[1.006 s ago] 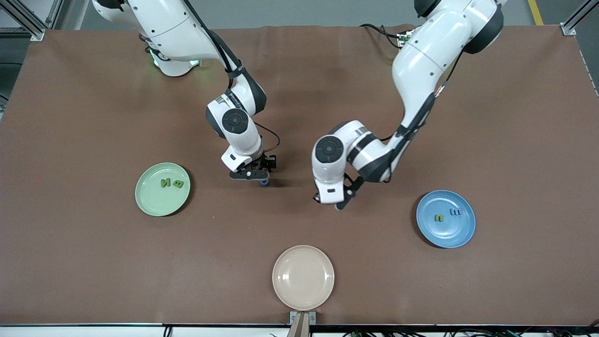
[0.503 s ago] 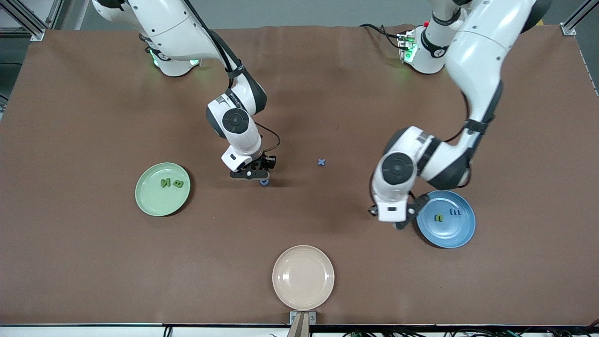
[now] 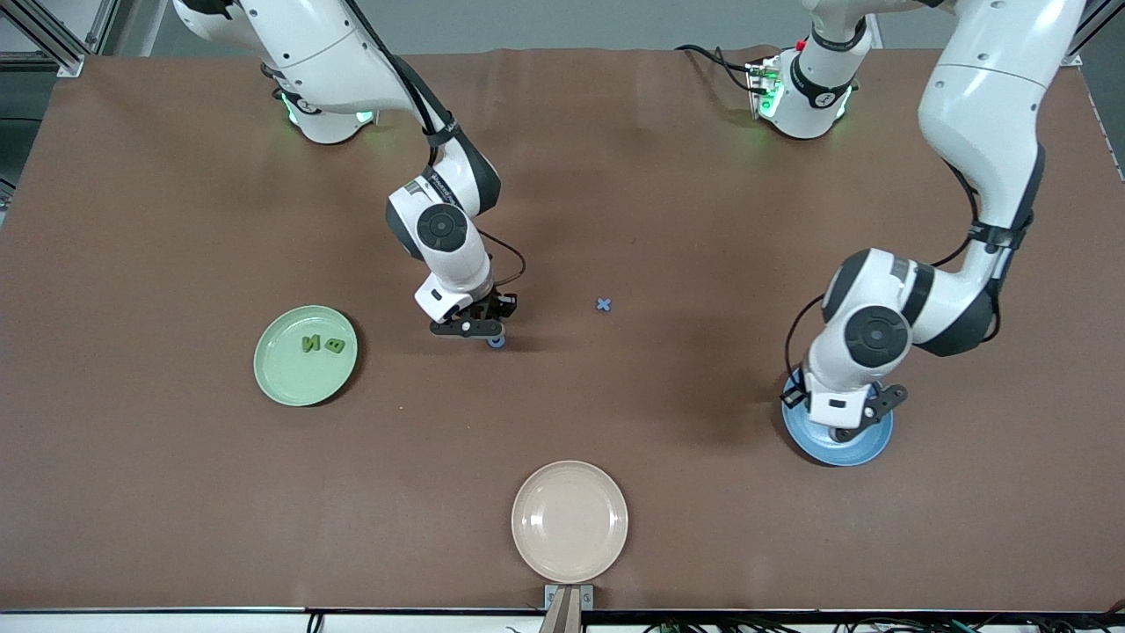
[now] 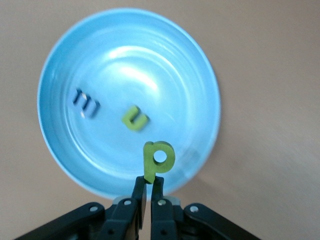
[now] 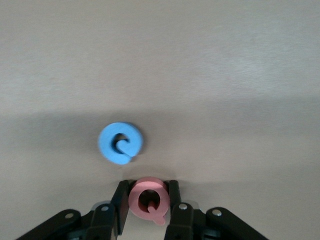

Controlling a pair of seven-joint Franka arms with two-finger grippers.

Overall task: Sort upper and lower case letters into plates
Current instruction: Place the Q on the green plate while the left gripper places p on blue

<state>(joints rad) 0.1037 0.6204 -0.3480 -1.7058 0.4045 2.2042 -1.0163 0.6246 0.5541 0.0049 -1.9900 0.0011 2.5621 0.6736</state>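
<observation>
Only my wrist views show the catches: my left gripper (image 4: 148, 192) pinches a green p (image 4: 157, 161) over the blue plate (image 4: 200, 75) holding m (image 4: 86, 103) and n (image 4: 135, 118); my right gripper (image 5: 148, 202) clamps a red Q (image 5: 148, 198) beside a blue G (image 5: 120, 143). Up front, the green plate (image 3: 277, 374) holds N (image 3: 312, 344) and B (image 3: 335, 345).

Green p (image 4: 158, 159), blue plate (image 4: 200, 75), red Q (image 5: 148, 196)

2 letters (image 3: 322, 344) lie in the plate (image 3: 279, 380) toward the right arm's end. x (image 3: 603, 305) sits mid-table; another plate (image 3: 569, 520) lies nearest the front camera.
</observation>
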